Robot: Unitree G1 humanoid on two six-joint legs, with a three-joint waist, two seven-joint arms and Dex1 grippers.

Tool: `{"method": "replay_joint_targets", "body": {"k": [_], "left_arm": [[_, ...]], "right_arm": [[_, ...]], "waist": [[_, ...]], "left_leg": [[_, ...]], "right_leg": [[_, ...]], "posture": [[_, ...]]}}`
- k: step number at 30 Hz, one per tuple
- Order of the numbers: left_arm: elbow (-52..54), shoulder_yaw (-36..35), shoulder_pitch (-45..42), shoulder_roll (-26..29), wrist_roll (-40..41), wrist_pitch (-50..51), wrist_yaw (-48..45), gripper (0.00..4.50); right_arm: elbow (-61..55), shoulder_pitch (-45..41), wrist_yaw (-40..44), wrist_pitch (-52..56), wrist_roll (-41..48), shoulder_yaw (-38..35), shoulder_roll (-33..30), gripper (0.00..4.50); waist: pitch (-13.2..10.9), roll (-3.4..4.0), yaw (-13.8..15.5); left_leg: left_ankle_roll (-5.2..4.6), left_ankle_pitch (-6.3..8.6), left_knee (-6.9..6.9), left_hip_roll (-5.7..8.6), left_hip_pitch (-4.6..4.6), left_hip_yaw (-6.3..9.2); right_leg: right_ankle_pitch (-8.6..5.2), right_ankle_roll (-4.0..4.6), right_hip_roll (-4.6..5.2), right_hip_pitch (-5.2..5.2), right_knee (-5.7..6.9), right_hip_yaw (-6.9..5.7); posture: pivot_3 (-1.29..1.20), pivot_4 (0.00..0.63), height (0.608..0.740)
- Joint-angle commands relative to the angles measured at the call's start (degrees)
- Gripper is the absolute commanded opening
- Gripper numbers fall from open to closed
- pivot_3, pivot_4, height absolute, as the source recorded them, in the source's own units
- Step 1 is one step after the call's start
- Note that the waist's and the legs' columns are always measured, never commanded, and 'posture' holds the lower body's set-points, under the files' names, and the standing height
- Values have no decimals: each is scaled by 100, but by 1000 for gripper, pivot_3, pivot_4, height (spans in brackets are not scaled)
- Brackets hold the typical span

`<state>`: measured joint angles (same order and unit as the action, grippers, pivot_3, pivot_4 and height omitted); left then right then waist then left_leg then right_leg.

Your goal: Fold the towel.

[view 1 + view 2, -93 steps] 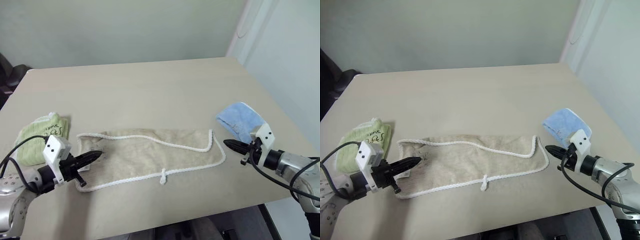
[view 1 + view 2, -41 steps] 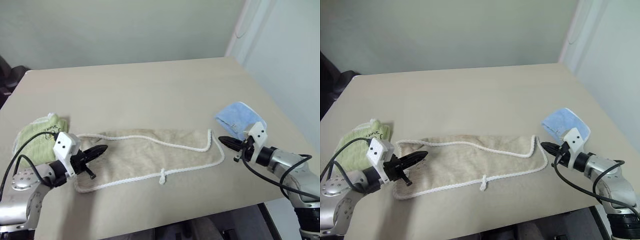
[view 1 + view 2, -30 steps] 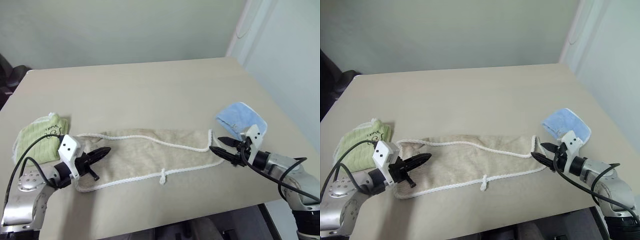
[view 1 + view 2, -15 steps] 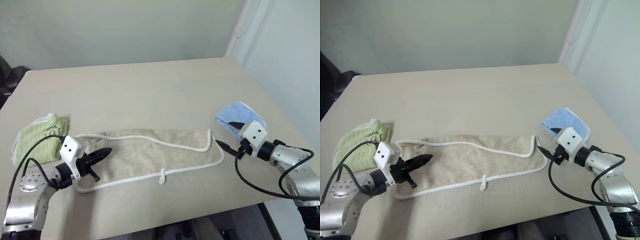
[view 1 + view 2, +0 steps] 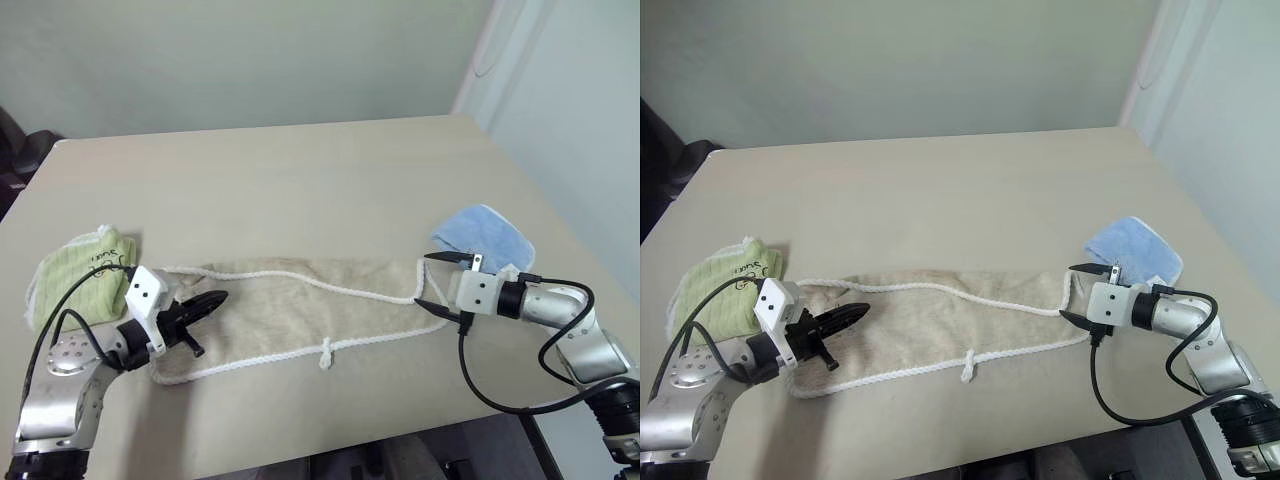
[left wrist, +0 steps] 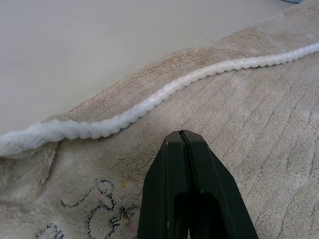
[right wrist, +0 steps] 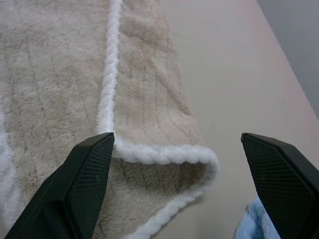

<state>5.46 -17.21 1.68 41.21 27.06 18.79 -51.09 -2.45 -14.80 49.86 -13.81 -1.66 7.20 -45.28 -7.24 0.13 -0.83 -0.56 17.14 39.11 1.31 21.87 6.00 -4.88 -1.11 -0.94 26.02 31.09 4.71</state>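
Towel lies flat along the near edge of the table, both my grippers at its ends

From the head cameras I see the towel [image 5: 300, 310] stretched left to right on the table [image 5: 300, 180], the green cloth [image 5: 75, 275] beyond its left end and the blue cloth [image 5: 483, 235] past its right end; my left gripper [image 5: 215, 300] is over the left end, my right gripper [image 5: 432, 282] at the right end with fingers spread wide. In the left wrist view the fingers [image 6: 192, 199] are pressed together above the terry, near the white cord [image 6: 164, 94]. In the right wrist view the spread fingers [image 7: 82, 184] straddle the towel's folded corner, gripping nothing
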Motion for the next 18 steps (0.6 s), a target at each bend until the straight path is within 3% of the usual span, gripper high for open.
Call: {"method": "replay_joint_targets", "body": {"k": [1, 6, 11, 13, 18], "left_arm": [[24, -21, -57, 16, -18, -95, -40, 0], [12, -9, -70, 19, -19, -113, -48, 0], [37, -28, -40, 19, -8, -119, -48, 0], [47, -31, -29, 19, -4, -112, -48, 0], [31, -15, -36, 30, -4, -104, -68, 0]], "right_arm": [[-1, -167, 165, -292, -60, 34, -77, 4301], [99, -195, 268, -524, -157, 108, -86, 4301], [-20, -139, 347, -4, 300, -135, 2, 4301], [-170, -21, 419, 468, 680, -259, 30, 4301], [-920, 301, 375, 3311, 2398, -735, 112, 4301]], "waist": [[0, 0, -1], [0, 0, -1], [0, 0, -1], [0, 0, 0], [1, -2, 9]], "left_leg": [[0, 0, 0, 0, 0, 0], [0, 0, 0, -1, 0, 0], [0, 0, 0, 0, -1, -1], [-1, 0, 0, 0, -1, 0], [1, 1, -1, 0, -1, -1]], "right_leg": [[0, 0, 0, 1, 0, 0], [1, 2, 0, 1, 1, -1], [2, 3, 0, 0, 0, -1], [2, 3, 0, -1, 0, -1], [0, 0, -1, -9, 0, -1]], "posture": [[0, 150, 740], [0, 150, 740], [0, 150, 740], [0, 150, 740], [0, 150, 740]]}}
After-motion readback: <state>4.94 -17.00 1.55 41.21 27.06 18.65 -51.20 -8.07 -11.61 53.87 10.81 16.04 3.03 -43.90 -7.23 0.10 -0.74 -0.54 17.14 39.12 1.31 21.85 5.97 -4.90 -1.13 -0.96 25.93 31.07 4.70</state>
